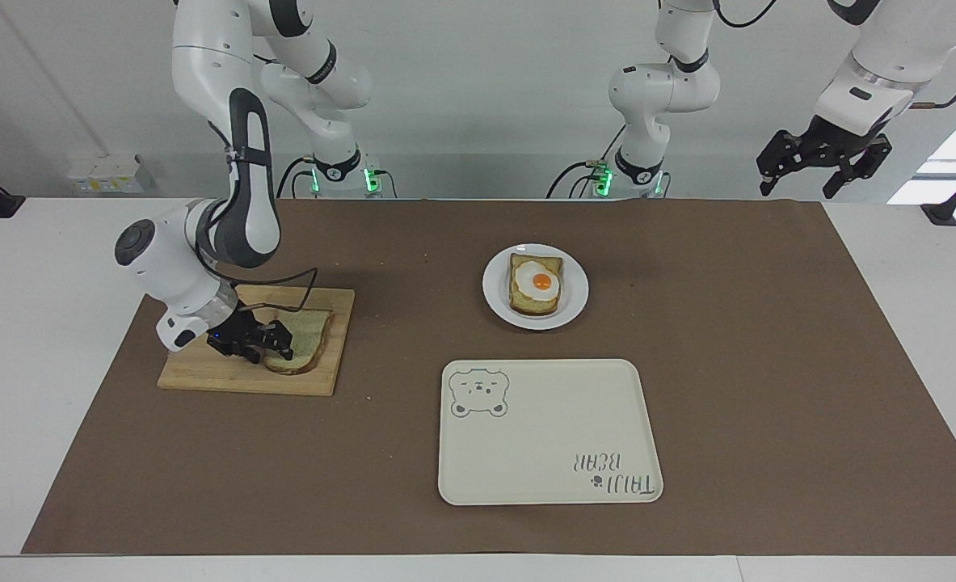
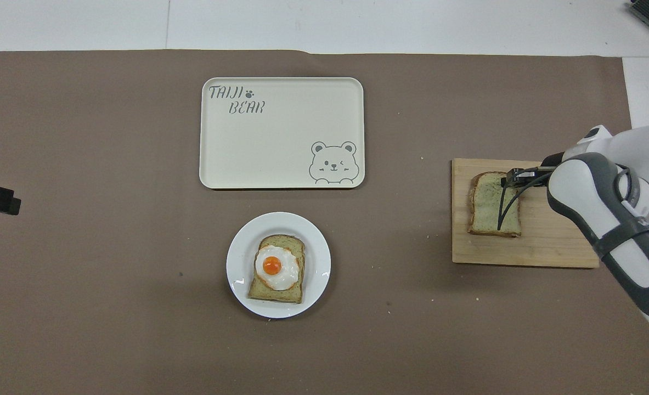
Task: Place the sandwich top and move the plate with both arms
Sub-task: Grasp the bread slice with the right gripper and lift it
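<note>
Item: pale speckled bread slice with brown crust and rounded top (image 1: 304, 343), lying flat on a rectangular light wooden board (image 1: 203, 373) toward the right arm's end of the brown-papered counter (image 1: 768, 364). Its edge is being clamped by the black right tool (image 1: 280, 346). The left tool (image 1: 822, 159) is being held apart, raised, waiting. A round white plate (image 1: 574, 284) is carrying egg toast (image 1: 536, 284).

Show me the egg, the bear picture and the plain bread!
egg (image 2: 272, 266), overhead view, on its orange yolk.
bear picture (image 2: 332, 163), overhead view, on the bear's face.
plain bread (image 2: 486, 206), overhead view, on the slice's middle.
</note>
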You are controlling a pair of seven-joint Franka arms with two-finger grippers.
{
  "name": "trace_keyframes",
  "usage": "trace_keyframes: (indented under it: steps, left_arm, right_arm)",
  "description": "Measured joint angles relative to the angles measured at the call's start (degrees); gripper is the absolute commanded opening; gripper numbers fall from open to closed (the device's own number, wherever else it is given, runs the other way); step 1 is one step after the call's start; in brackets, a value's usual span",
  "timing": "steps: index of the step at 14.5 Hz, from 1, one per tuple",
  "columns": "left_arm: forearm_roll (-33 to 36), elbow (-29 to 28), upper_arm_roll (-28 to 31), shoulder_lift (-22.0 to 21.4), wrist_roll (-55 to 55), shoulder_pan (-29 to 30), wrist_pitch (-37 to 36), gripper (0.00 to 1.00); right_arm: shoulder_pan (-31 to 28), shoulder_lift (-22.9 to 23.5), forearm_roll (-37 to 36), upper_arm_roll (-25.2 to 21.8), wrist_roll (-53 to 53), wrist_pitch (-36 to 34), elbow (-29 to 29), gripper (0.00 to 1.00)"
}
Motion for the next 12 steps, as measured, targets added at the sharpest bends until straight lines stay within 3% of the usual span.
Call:
trace_keyframes:
  steps: [7, 12]
  left_arm:
    - [-0.2, 0.0, -0.9, 0.0, 0.0, 0.0, 0.0, 1.0]
    - [-0.4, -0.1, -1.0, 0.0, 0.0, 0.0, -0.2, 1.0]
  right_arm:
    - [0.0, 0.0, 0.0, 0.2, 0.0, -1.3, 0.8, 0.0]
    - [0.4, -0.2, 0.0, 1.3, 0.4, -13.3, 7.8, 0.0]
